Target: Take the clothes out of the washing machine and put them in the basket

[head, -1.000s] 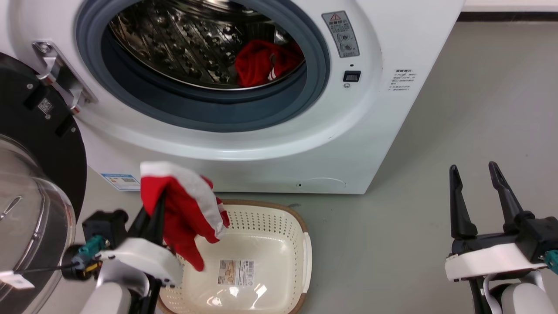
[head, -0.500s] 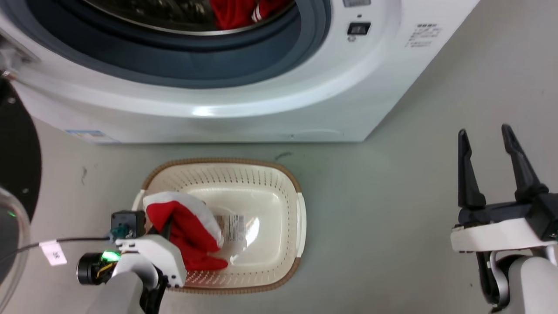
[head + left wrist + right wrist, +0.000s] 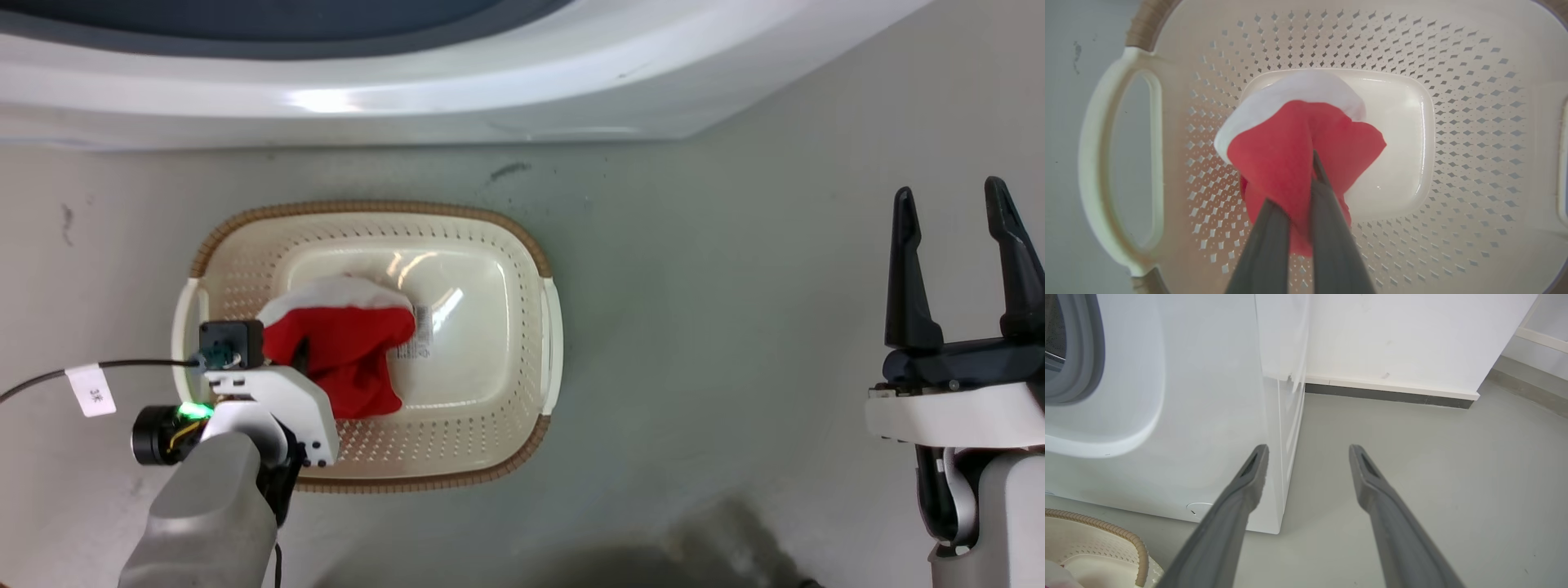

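A red garment with white trim (image 3: 347,347) hangs from my left gripper (image 3: 300,358), which is shut on it over the left half of the cream basket (image 3: 457,224). In the left wrist view the cloth (image 3: 1298,143) drapes over my closed fingers (image 3: 1327,204) above the basket's perforated wall (image 3: 1474,122). The washing machine's white front (image 3: 490,90) runs along the top of the head view and stands at the left of the right wrist view (image 3: 1208,396). My right gripper (image 3: 955,237) stands open over bare floor at the right, nothing between its fingers (image 3: 1376,490).
Grey floor (image 3: 718,327) surrounds the basket. A white wall with a dark skirting board (image 3: 1392,396) stands behind the washer. A cable with a white tag (image 3: 91,390) trails from my left wrist. A corner of the basket (image 3: 1106,539) sits beside the washer's base.
The head camera has tilted down, so the drum has left the picture. My left gripper has lowered the red garment from above the basket's rim down into the basket. The right gripper stays open.
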Motion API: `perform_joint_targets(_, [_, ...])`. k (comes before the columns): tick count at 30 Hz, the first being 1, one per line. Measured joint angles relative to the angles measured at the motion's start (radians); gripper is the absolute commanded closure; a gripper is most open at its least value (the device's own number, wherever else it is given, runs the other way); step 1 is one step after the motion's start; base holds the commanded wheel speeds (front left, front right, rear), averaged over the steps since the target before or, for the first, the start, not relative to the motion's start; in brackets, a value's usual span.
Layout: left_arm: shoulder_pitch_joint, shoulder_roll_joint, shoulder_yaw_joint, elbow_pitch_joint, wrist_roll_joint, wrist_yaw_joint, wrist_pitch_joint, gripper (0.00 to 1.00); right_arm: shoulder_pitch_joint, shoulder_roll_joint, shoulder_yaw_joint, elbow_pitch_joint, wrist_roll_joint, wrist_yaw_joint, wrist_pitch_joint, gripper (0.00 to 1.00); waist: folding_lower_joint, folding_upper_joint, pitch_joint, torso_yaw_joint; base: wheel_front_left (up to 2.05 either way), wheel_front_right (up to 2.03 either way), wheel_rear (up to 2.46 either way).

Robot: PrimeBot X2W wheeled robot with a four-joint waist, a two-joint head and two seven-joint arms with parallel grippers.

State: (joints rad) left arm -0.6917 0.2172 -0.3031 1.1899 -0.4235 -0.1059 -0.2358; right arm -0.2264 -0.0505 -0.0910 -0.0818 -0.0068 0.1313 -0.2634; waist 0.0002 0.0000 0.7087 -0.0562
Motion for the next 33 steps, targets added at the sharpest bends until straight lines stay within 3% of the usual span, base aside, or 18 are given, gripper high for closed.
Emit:
perform_joint_targets(12, [-0.077,-0.014,-0.016,0.056,0.003,-0.011,-0.023,1.00,-0.018,0.000,-0.009,-0.015,0.005,0.000,0.000,0.00,0.0000,0.0000,0.135,-0.027,0.00,0.00,0.00])
perform_joint_targets(13, [-0.078,-0.017,-0.016,0.058,0.002,-0.013,-0.024,0.94,-0.018,0.000,-0.011,-0.014,0.005,0.000,0.000,0.00,0.0000,0.0000,0.134,-0.026,0.00,0.00,0.00])
perform_joint_targets(14, [-0.078,-0.021,-0.016,0.061,-0.002,-0.014,-0.024,0.03,-0.019,0.000,-0.012,-0.012,0.003,0.000,0.000,0.00,0.0000,0.0000,0.131,-0.025,0.00,0.00,0.00])
perform_joint_targets(24, [0.012,-0.011,0.004,-0.056,-0.005,-0.022,-0.027,0.00,-0.017,0.000,0.000,0.045,0.004,0.000,0.000,0.00,-0.0001,0.0000,0.017,-0.017,0.00,0.00,0.00])
perform_joint_targets(33, [0.181,0.029,0.026,-0.289,0.028,-0.023,-0.027,0.00,0.020,0.000,0.002,0.102,0.008,0.000,0.000,0.00,-0.0003,0.0000,-0.172,-0.009,0.00,0.00,0.00])
